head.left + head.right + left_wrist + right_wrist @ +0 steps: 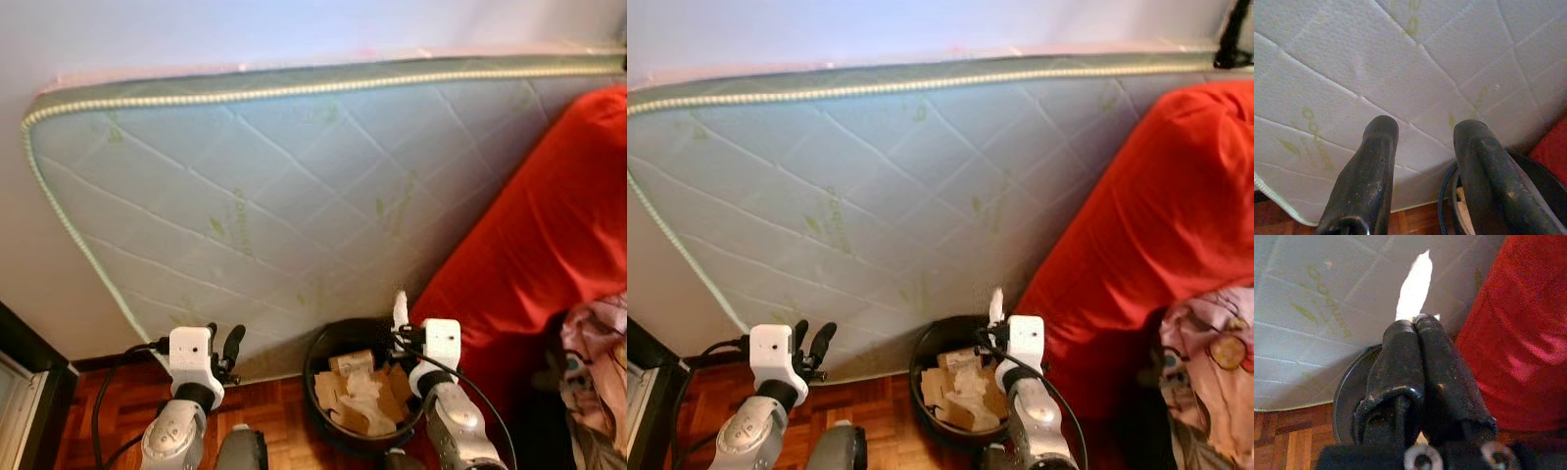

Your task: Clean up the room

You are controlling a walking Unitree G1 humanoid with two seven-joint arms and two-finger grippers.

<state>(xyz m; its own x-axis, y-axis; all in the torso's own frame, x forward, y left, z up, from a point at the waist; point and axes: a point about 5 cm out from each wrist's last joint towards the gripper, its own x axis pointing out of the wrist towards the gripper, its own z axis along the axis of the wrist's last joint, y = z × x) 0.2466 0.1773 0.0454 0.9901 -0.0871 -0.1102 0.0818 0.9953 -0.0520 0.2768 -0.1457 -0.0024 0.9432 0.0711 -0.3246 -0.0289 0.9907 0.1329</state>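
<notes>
Overhead, right gripper (1417,323) pinches thin white paper scrap (1415,289) above black bin (323,357); left gripper (1422,132) spread.

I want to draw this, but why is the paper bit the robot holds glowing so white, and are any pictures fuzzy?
In the right wrist view the paper scrap is blown out by bright light, with no detail left, above the right gripper. In the left wrist view the close fingers look soft, the mattress sharper. The eye views are slightly grainy.
</notes>
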